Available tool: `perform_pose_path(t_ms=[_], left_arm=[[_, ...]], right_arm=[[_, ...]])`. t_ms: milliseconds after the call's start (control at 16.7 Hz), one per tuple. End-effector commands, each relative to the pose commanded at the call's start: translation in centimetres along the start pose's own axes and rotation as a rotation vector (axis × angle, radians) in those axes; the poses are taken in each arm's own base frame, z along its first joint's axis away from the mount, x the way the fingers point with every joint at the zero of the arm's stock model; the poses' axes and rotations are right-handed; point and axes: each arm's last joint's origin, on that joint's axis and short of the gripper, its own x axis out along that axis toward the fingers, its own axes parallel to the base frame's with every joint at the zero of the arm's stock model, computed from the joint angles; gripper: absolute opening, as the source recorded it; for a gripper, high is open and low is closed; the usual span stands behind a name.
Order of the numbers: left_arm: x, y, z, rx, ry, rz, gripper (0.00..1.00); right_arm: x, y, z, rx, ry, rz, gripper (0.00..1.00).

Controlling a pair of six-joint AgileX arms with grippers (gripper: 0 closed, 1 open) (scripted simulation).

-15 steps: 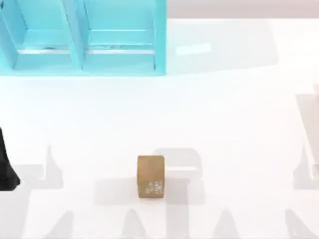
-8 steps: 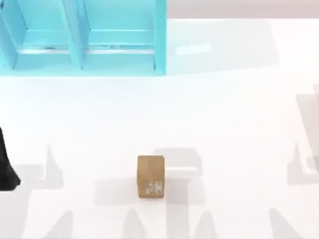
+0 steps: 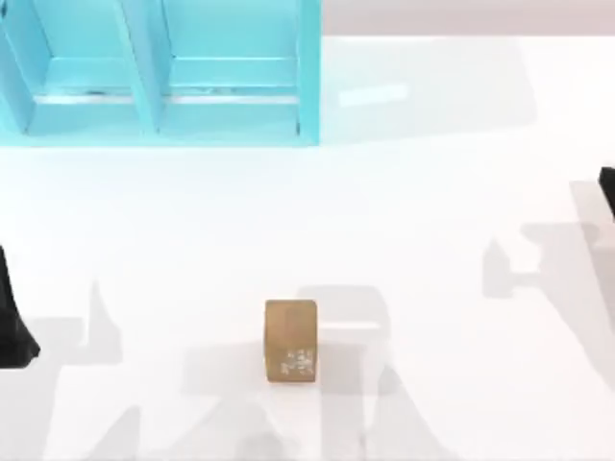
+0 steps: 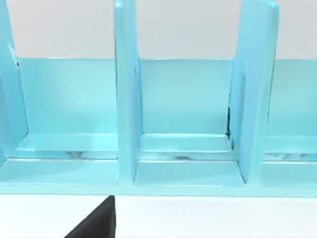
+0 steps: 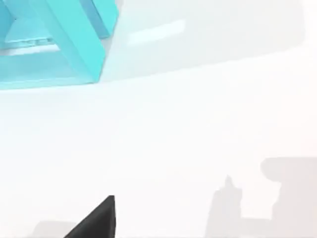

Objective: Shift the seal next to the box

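Observation:
The seal (image 3: 290, 341) is a small tan-brown wooden block with white speckled marks on its near face. It stands upright at the table's front centre, with nothing touching it. The box (image 3: 163, 72) is a teal open-fronted case with upright dividers at the back left, well away from the seal. Its compartments face the left wrist view (image 4: 188, 124), and one corner shows in the right wrist view (image 5: 54, 44). My left gripper (image 3: 12, 327) rests at the left edge, level with the seal. A dark tip of my right gripper (image 3: 607, 187) shows at the right edge, far from the seal.
The white table (image 3: 432, 192) stretches bare between the seal and the box, crossed by grey arm shadows (image 3: 538, 269) on the right and along the front.
The right arm's dark tip has come into view at the right edge, and its shadow has slid leftward across the table. The seal and the left arm have not moved.

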Motion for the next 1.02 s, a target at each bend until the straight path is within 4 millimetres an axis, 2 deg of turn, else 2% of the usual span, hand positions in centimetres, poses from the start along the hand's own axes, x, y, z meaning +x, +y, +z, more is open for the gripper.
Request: perform_pose_path(t_ms=[240,420,600,780,1020], left_arm=[[0.0,0.0,0.0,0.000,0.000,0.000,1.00],[0.0,0.0,0.0,0.000,0.000,0.000,1.00],[0.0,0.0,0.0,0.000,0.000,0.000,1.00],[0.0,0.0,0.0,0.000,0.000,0.000,1.00],[0.0,0.0,0.0,0.000,0.000,0.000,1.00]], right_arm=[[4.3,5.6,4.3,0.058,0.314,0.005,1.00],[8.6,10.8,5.4,0.074,0.537,-0.039,1.00],[12.8,16.1,4.4,0.067,0.723,-0.113,1.00],[16.1,20.6,2.0,0.045,0.860,-0.198,1.00],[18.6,24.5,-1.3,0.017,0.962,-0.287,1.00]])
